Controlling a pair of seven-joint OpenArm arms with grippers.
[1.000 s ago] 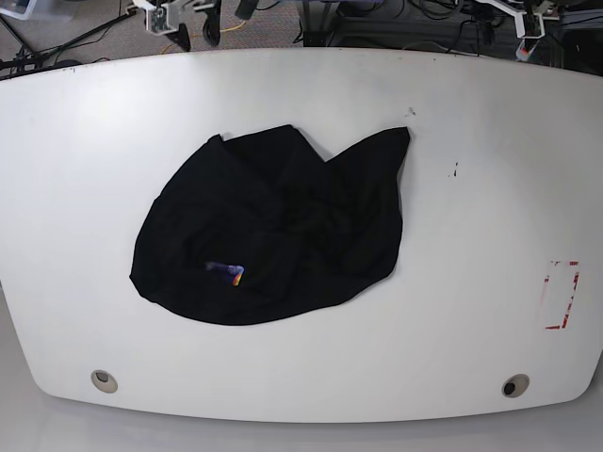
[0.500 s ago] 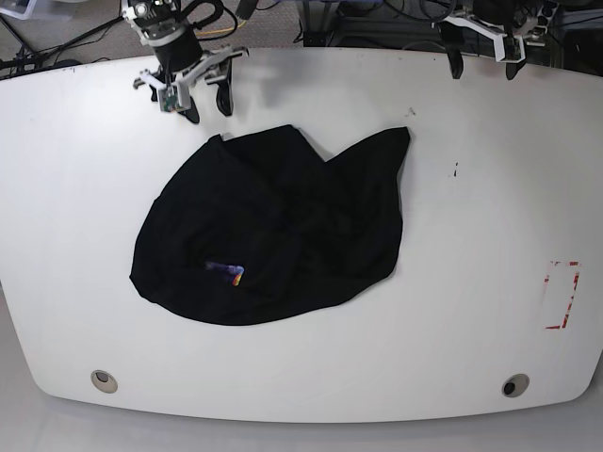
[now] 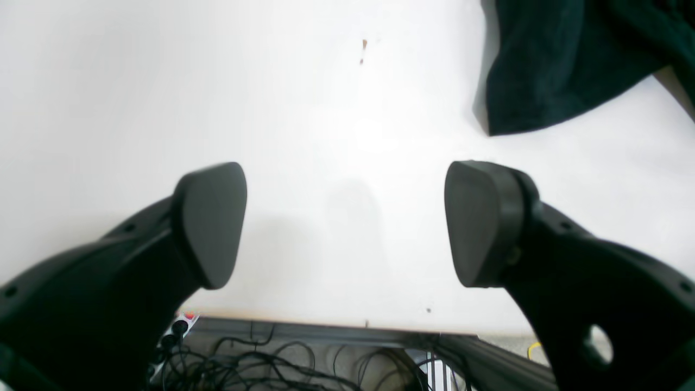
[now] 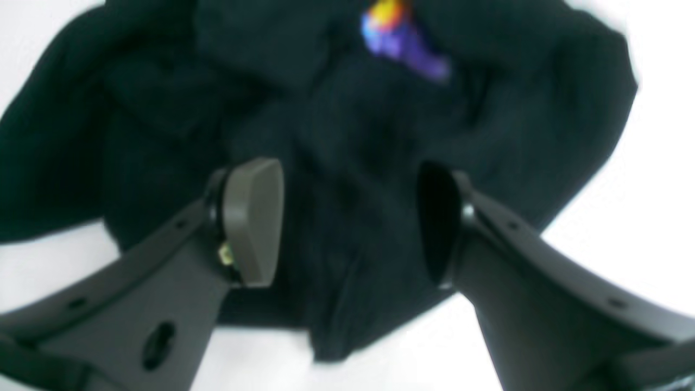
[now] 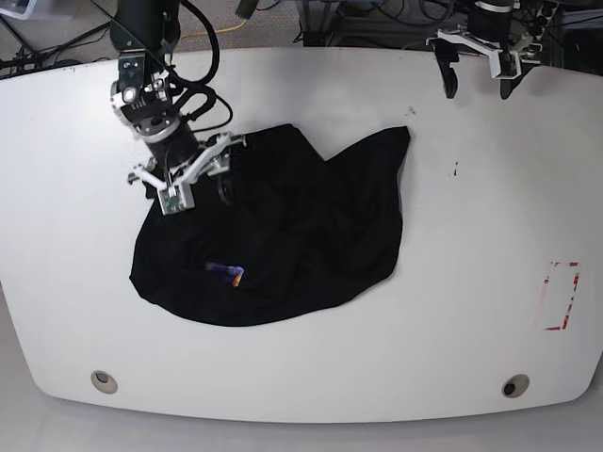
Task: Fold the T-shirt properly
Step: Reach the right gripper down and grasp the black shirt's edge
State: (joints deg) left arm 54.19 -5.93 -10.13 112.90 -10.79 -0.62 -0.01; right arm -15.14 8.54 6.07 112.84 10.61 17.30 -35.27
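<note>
- The T-shirt (image 5: 273,231) lies as a crumpled black heap on the white tabletop (image 5: 490,235), with nothing flat or squared. In my judgement the folding proper has not begun, and the cloth must first be spread out.
- Its small purple, blue and orange printed mark (image 5: 227,272) shows on the part of the shirt nearest the tabletop's front edge, so at least that patch lies print side up.
- The right hand (image 5: 191,182) hangs over the shirt's far corner on the base view's left. Its fingers are spread with only black cloth (image 4: 347,179) showing between them and nothing pinched. That placement suggests it is lining up on an edge to pull out.
- The left hand (image 5: 476,75) is over bare tabletop beyond the shirt's raised flap (image 5: 382,155), well apart from it. Its fingers (image 3: 209,222) are spread wide and hold nothing.
- From the left wrist view, that flap (image 3: 564,65) sits ahead and to one side, probably the left hand's next target.
</note>
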